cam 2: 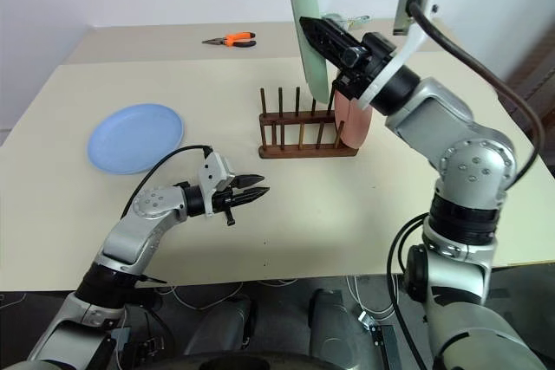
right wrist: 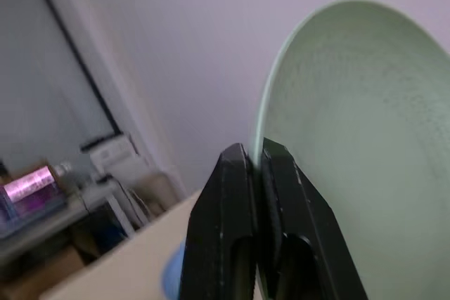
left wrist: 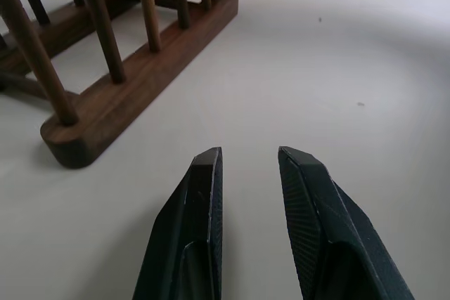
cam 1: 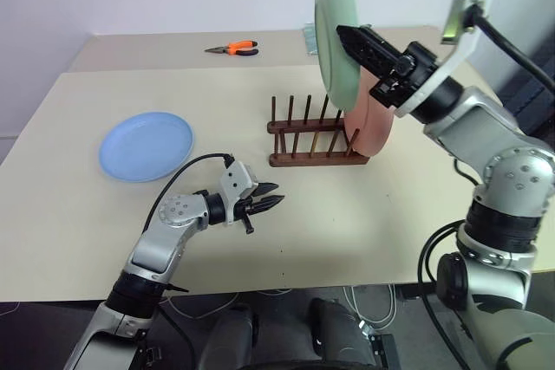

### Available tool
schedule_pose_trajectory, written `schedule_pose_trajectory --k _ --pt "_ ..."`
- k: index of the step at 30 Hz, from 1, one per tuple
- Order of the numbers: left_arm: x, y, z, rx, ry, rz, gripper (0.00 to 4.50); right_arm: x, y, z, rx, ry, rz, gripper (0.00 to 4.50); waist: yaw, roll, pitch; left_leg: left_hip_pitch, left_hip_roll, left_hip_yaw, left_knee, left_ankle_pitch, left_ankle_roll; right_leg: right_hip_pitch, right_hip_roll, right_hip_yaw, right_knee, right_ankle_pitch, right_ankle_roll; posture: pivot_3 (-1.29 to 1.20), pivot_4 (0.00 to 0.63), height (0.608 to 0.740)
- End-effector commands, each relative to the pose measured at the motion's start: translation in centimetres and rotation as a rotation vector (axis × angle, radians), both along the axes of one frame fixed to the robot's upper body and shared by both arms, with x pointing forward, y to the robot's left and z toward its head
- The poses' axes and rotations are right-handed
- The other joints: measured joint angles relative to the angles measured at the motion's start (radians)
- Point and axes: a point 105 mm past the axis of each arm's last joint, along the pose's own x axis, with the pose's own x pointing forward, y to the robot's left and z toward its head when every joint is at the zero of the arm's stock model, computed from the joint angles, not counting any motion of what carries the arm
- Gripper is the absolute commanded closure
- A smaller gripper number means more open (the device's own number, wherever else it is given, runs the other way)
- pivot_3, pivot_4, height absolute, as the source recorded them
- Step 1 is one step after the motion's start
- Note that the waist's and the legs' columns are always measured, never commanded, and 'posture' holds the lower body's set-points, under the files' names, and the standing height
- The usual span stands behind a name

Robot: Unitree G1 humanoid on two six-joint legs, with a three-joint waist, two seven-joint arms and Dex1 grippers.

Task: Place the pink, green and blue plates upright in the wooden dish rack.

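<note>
My right gripper (cam 1: 342, 31) is shut on the rim of the green plate (cam 1: 331, 49) and holds it on edge in the air, above the right half of the wooden dish rack (cam 1: 303, 159). The pink plate (cam 1: 376, 130) stands upright in the rack's right end. To the left, the blue plate (cam 1: 146, 146) lies flat on the table. In front of the rack and to its left, my left gripper (cam 1: 274, 197) hangs low over the table. It is open a little, with nothing between its fingers (left wrist: 200, 194), and points rightward over bare table.
Orange-handled pliers (cam 1: 234, 48) lie at the far side of the table (cam 1: 364, 231). The rack's left slots (cam 1: 290, 127) stand free of plates. The table's front edge runs just below my left arm.
</note>
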Motion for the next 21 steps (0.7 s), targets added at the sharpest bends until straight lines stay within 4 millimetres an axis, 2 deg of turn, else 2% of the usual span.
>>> schedule_pose_trajectory --k 1,5,8,19,20,21 --pt "0.0 0.2 1.1 -0.018 -0.045 0.005 3.25 -0.2 0.2 0.9 0.065 0.021 0.036 4.49 -0.001 0.000 0.000 0.000 0.000 0.000 0.000 0.000 0.000 0.000 0.000 0.000 0.000 0.000 0.000 0.00 0.150 0.740" --pt "-0.2 0.2 1.0 -0.015 -0.043 0.006 3.25 0.0 0.6 1.7 0.157 0.058 0.066 4.49 -0.007 0.001 0.000 0.000 0.000 0.000 0.000 0.000 0.000 -0.001 0.000 0.000 0.001 0.001 0.002 0.00 0.150 0.740" --pt "-0.1 0.2 0.9 -0.014 -0.043 0.007 3.25 0.3 0.9 1.6 0.161 0.085 0.056 4.49 -0.016 0.001 0.000 0.000 0.000 0.000 -0.001 0.000 0.000 -0.001 0.000 0.000 0.001 0.001 0.003 0.00 0.150 0.740" --pt "0.0 0.2 1.2 -0.008 -0.049 0.001 3.25 2.0 0.5 -1.3 0.145 0.215 0.010 4.49 -0.024 0.001 0.000 0.000 0.000 0.000 -0.001 0.000 0.000 -0.001 0.001 0.000 0.001 0.002 0.003 0.00 0.150 0.740" --pt "0.0 0.2 1.2 -0.006 -0.049 0.001 3.25 2.2 0.4 -1.6 0.140 0.225 0.004 3.85 -0.024 0.001 0.000 0.000 0.000 0.000 -0.001 0.000 0.000 -0.001 0.001 0.000 0.001 0.002 0.003 0.00 0.150 0.740" --pt "0.1 0.2 1.2 -0.002 -0.050 0.001 3.25 2.3 0.4 -1.6 0.140 0.232 0.001 3.59 -0.024 0.001 0.000 0.000 0.000 0.000 -0.001 0.000 0.000 -0.001 0.001 0.000 0.001 0.002 0.003 0.00 0.150 0.740"
